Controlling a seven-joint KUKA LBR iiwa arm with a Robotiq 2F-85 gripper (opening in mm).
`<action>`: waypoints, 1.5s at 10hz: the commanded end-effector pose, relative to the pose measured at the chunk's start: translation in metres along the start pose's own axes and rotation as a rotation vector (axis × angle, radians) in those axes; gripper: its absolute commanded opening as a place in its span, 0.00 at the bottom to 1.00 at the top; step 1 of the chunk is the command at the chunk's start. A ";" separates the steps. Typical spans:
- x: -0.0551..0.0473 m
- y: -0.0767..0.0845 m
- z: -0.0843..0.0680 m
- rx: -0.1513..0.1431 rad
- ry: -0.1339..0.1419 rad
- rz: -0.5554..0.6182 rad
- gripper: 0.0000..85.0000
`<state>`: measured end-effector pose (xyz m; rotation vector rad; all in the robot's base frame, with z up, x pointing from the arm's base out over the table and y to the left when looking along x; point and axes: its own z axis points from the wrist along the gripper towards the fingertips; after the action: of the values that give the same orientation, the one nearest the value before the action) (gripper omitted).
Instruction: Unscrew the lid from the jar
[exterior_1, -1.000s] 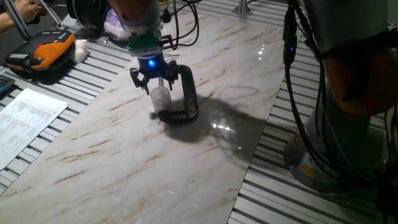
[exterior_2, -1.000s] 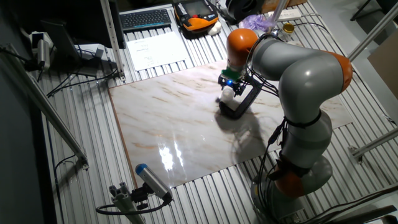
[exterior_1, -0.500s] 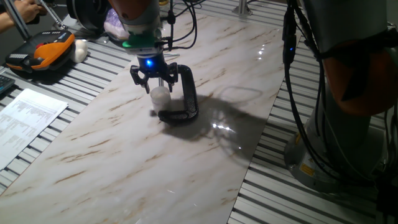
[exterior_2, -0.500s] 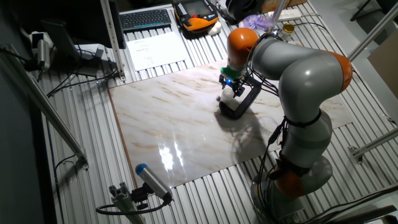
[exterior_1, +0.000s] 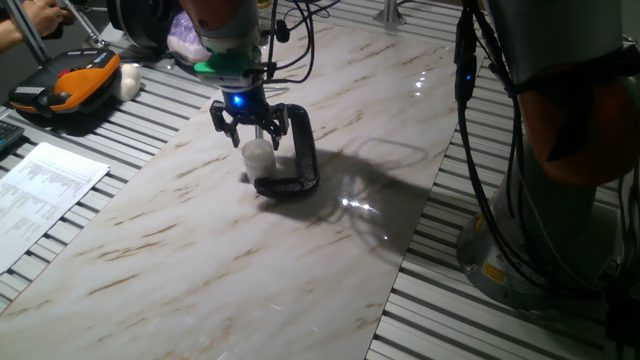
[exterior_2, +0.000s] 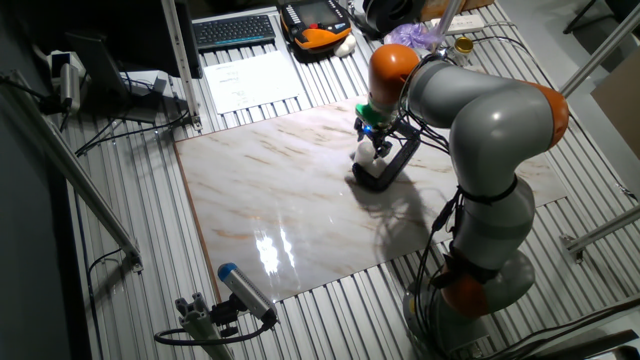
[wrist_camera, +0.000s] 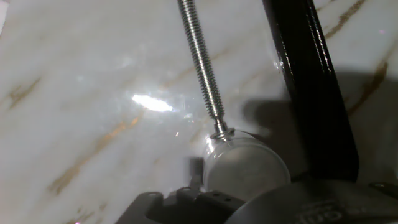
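A tiny clear jar stands on the marble table, pinched by the metal screw of a black C-clamp. On top of it sits the whitish lid. In the hand view the lid shows from above, with the jar wall against the screw tip. My gripper hangs just above the lid, open, with its fingers spread to either side and nothing between them. The other fixed view shows the gripper over the jar and the clamp.
An orange and black device and a printed sheet lie left of the table on the slatted bench. The arm's grey base stands at the right. A keyboard lies at the far side.
The gripper has opened a little wider. The jar, the lid and the clamp have stayed in place.
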<state>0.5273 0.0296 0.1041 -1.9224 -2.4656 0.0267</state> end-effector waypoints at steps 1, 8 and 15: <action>0.000 0.000 0.000 -0.001 0.015 0.678 1.00; 0.000 0.000 0.001 -0.009 0.021 0.650 1.00; 0.000 0.000 0.004 -0.011 0.024 0.610 1.00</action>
<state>0.5278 0.0298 0.1004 -2.4833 -1.8894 -0.0043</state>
